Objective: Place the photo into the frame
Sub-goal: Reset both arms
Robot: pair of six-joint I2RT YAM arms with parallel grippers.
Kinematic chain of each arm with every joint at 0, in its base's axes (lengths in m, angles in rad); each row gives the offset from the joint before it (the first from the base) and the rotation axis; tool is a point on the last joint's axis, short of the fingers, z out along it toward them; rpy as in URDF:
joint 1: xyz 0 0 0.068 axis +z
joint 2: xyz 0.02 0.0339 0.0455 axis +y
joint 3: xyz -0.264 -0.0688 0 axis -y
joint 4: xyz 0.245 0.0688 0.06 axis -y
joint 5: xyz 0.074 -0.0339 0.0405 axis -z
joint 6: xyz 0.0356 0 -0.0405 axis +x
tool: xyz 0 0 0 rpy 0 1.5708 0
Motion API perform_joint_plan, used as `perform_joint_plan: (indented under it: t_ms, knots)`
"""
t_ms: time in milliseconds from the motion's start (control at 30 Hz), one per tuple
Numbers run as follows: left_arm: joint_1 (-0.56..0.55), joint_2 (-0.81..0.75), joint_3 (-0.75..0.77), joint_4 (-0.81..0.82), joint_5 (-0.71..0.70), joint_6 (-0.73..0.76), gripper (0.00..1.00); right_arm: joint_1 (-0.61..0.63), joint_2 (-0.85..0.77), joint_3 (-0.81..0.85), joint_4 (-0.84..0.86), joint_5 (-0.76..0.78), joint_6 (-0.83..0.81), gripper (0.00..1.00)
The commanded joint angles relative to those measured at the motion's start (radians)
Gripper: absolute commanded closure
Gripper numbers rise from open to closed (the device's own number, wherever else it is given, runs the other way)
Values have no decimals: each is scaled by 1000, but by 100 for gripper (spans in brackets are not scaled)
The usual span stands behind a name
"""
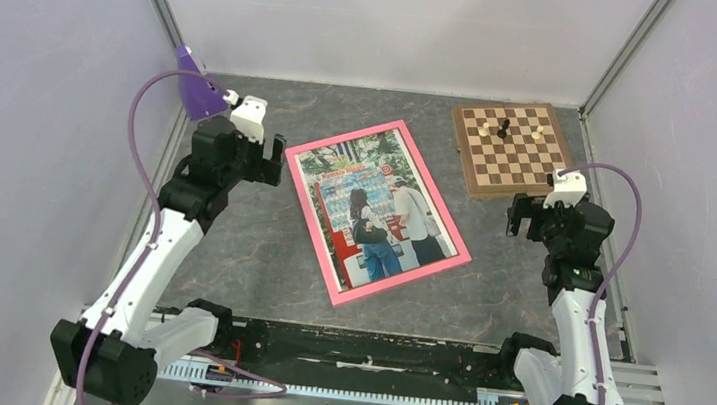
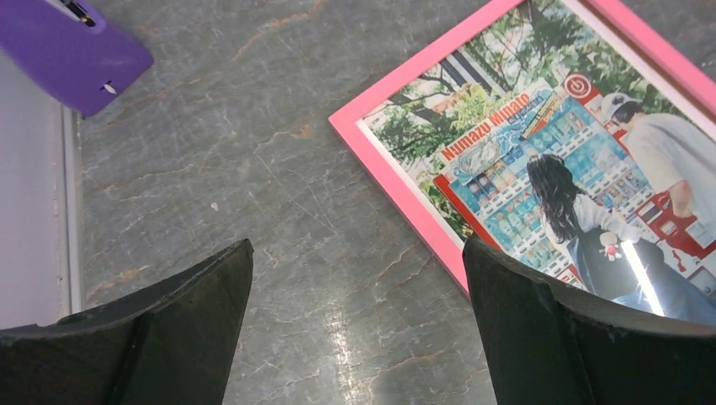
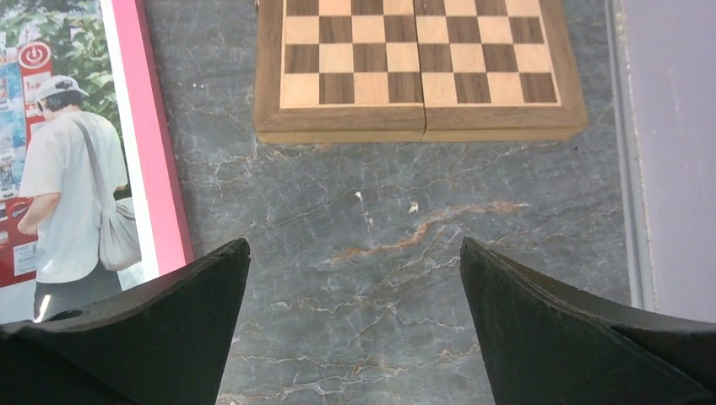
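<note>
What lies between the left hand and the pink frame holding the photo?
Nothing visible. Only bare grey marbled tabletop separates the open left hand from the thin pink rectangular frame, which already holds the colour vending-machine photo. The purple plastic object and the wooden chessboard sit aside.

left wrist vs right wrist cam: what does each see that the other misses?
Only left wrist: the purple object at top left, and the dark-haired woman in the photo. Only right wrist: the chessboard. Both: the photo lying inside the pink frame, the man in white pictured in it, and the marbled table.
</note>
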Motion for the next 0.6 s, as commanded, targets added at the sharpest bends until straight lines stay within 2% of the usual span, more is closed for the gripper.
perform_joint_plan:
  t_ms: [0, 267, 567]
  knots:
    - [24, -75, -25, 17, -11, -56, 0, -2, -31, 1, 52, 9, -7, 2]
    - [53, -137, -93, 62, -21, -107, 0, -2, -71, 6, 43, 48, -49, 2]
    - [66, -211, -178, 182, -27, -87, 0, -3, -177, -37, 89, 71, -97, 2]
